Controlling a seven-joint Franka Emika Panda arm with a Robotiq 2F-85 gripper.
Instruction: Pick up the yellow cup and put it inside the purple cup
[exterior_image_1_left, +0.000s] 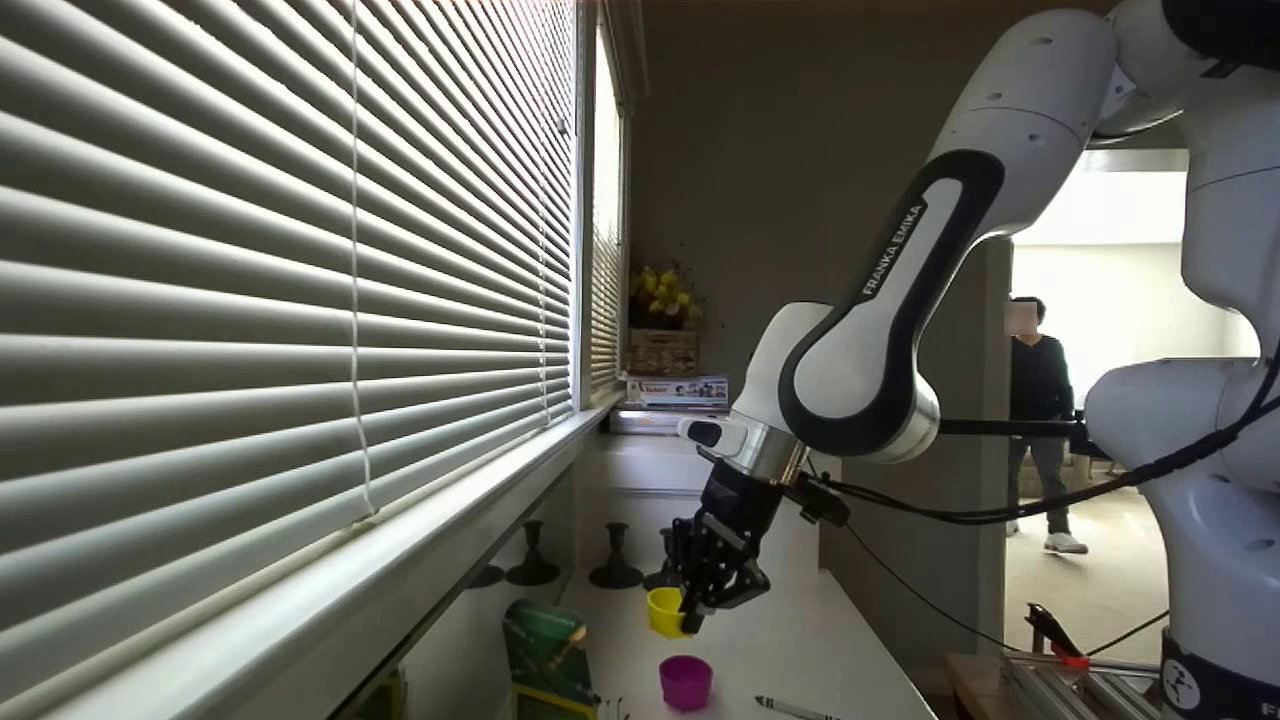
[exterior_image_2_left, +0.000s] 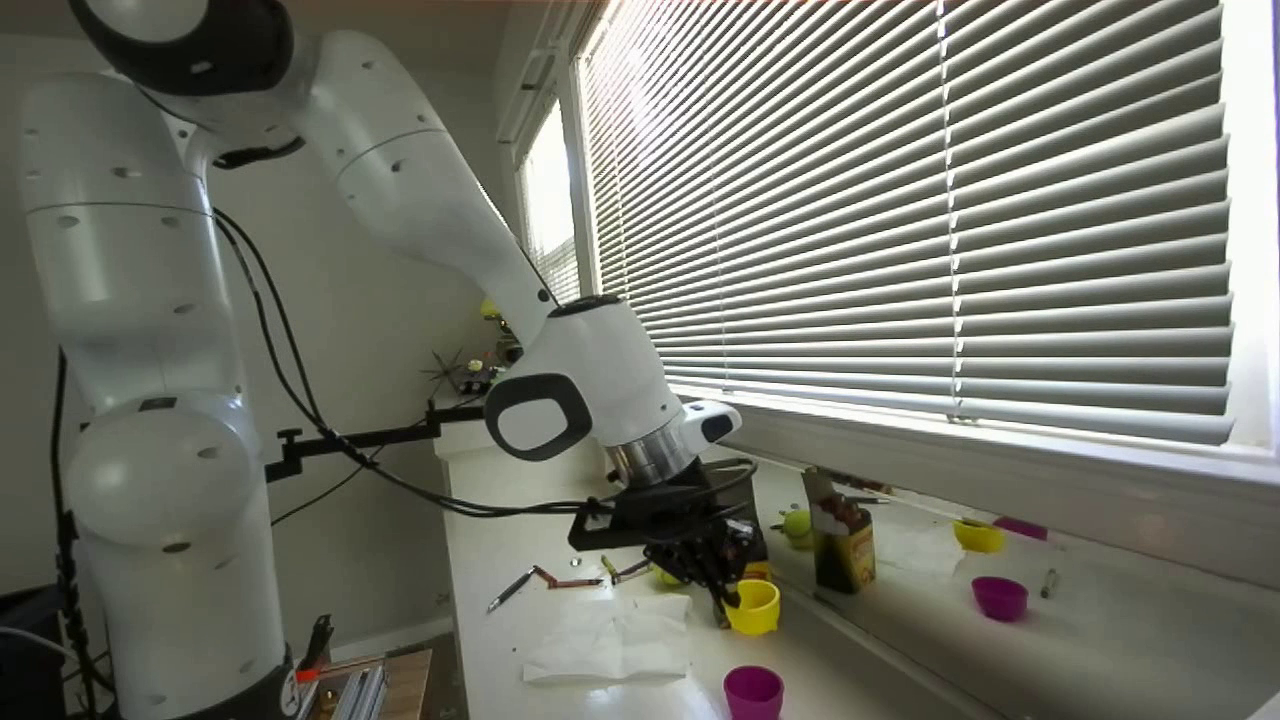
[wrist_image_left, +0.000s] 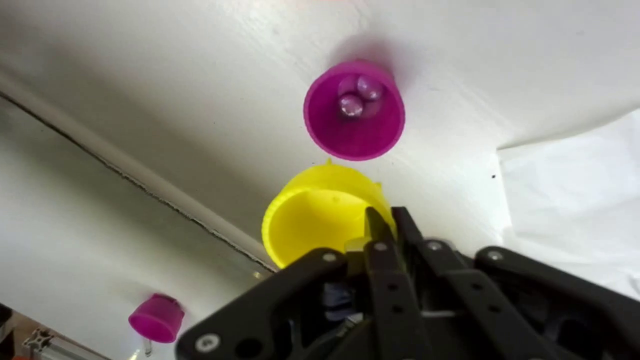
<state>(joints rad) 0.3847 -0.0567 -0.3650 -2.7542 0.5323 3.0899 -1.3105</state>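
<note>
The yellow cup shows in both exterior views (exterior_image_1_left: 665, 612) (exterior_image_2_left: 755, 608) and in the wrist view (wrist_image_left: 315, 220). My gripper (exterior_image_1_left: 692, 615) is shut on its wall, one finger inside the cup and one outside, as the wrist view (wrist_image_left: 387, 216) shows. The yellow cup is tilted and looks raised above the white surface; the height is hard to tell. The purple cup stands upright and apart from it, in both exterior views (exterior_image_1_left: 686, 682) (exterior_image_2_left: 754, 692) and just beyond the yellow cup in the wrist view (wrist_image_left: 354, 135). Clear round beads lie inside the purple cup.
A reflective panel (exterior_image_2_left: 930, 620) along the window wall mirrors the cups. A green and yellow box (exterior_image_1_left: 548, 645) stands beside this panel. Dark candlesticks (exterior_image_1_left: 615, 560) stand farther back. A white paper sheet (exterior_image_2_left: 610, 645) and a crayon-like stick (exterior_image_1_left: 795, 709) lie on the surface.
</note>
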